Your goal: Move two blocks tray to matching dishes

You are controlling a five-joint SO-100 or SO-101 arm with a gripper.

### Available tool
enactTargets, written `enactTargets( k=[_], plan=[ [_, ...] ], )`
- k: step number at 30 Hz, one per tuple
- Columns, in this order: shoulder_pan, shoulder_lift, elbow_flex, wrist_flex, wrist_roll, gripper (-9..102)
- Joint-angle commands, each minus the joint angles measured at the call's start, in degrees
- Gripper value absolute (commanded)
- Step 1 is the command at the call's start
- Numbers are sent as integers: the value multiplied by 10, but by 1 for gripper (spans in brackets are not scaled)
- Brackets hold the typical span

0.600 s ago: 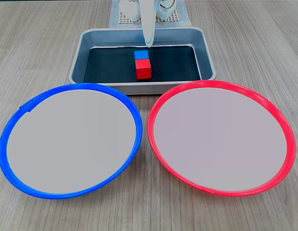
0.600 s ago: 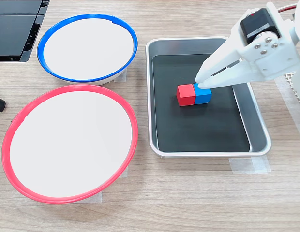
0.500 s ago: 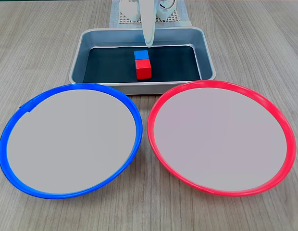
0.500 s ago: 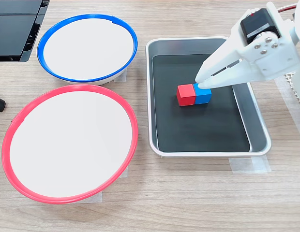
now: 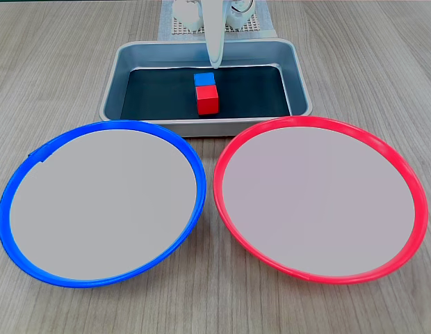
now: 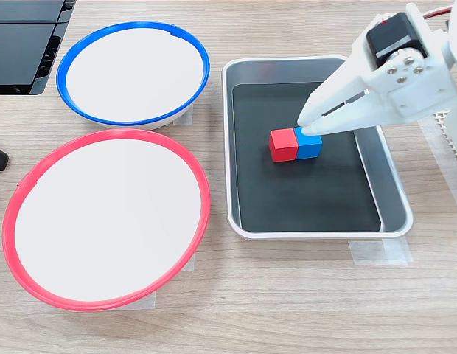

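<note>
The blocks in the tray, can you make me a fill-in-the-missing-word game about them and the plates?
1. The red block and the blue block sit side by side and ____ each other.
2. Both blocks lie inside the grey ____.
3. The gripper tips are right above the ____ block.
4. The blue-rimmed dish and the red-rimmed dish have ____ blocks on them.

Missing words: touch; tray; blue; no

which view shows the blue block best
The fixed view from the side: the blue block shows its top and one side, touching the red block, with the pincer tip above it. The other fixed view shows just its top.
</note>
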Motion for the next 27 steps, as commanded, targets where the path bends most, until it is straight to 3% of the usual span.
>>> enactTargets(
  k=[1, 17, 22, 24, 27],
  plan=[
    [-4, 13, 1, 1, 1, 0],
    [-5, 13, 1, 2, -18, 0],
    [13, -44, -55, 5, -368, 0],
    [37, -136, -158, 53, -504, 0],
    [56, -241, -273, 127, -625, 0]
  ],
)
